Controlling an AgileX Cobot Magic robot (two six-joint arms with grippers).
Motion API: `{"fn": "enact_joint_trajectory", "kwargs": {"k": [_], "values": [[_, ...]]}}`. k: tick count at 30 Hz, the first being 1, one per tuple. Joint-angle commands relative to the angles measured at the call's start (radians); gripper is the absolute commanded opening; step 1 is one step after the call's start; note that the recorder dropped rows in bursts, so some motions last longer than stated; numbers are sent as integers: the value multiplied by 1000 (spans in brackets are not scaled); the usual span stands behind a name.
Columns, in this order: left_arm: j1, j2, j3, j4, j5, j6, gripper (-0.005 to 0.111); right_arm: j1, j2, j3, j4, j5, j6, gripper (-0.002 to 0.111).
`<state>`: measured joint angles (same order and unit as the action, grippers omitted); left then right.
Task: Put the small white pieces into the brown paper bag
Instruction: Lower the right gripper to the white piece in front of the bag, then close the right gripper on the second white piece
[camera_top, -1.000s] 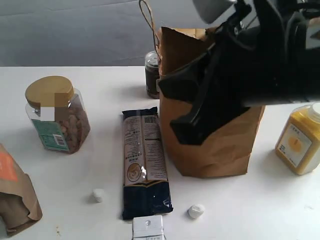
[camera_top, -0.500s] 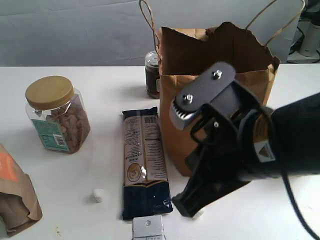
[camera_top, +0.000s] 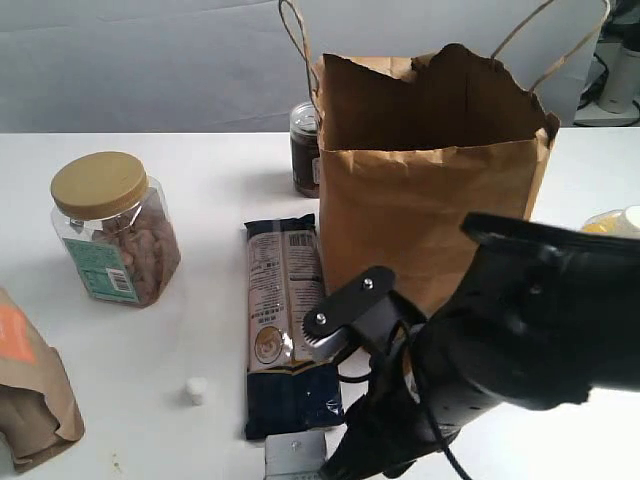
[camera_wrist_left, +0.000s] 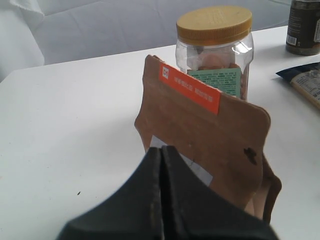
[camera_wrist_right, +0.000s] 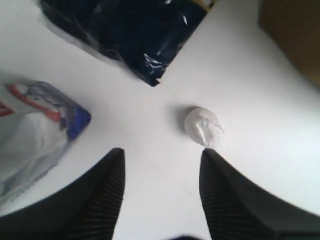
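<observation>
One small white piece (camera_wrist_right: 202, 126) lies just beyond the right gripper (camera_wrist_right: 162, 161), fingers spread wide, empty, lower than 0.5 s ago.

Materials and finishes noted
Bag (camera_top: 420, 210) recorded as matt, creased kraft paper; dark packet (camera_top: 288, 300) glossy film; jar (camera_top: 118, 245) clear plastic.

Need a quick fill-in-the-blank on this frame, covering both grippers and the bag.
1. The right gripper has its fingers ___, close to a small white rounded piece.
2. The left gripper is ___, facing the short brown paper pouch with an orange label.
3. The tall brown kraft paper bag with twine handles stands ___.

Missing words: open; shut; upright.
</observation>
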<state>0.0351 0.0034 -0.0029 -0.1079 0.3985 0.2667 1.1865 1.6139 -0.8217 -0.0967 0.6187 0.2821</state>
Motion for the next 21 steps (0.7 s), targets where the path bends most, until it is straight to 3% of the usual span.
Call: {"fn": "enact_joint_trajectory", "kwargs": {"k": [1,8,14,21], "values": [[-8,-3,3,-9,-6,-2,0,2,72,6,-88,-44,92,47],[-8,-3,3,-9,-6,-2,0,0,104,6,-163,-120,183,47],[-8,-3,3,-9,-6,-2,0,0,104,6,-336,-85,340,47],[-8,-3,3,-9,-6,-2,0,0,104,6,-333,-68,346,47]]}}
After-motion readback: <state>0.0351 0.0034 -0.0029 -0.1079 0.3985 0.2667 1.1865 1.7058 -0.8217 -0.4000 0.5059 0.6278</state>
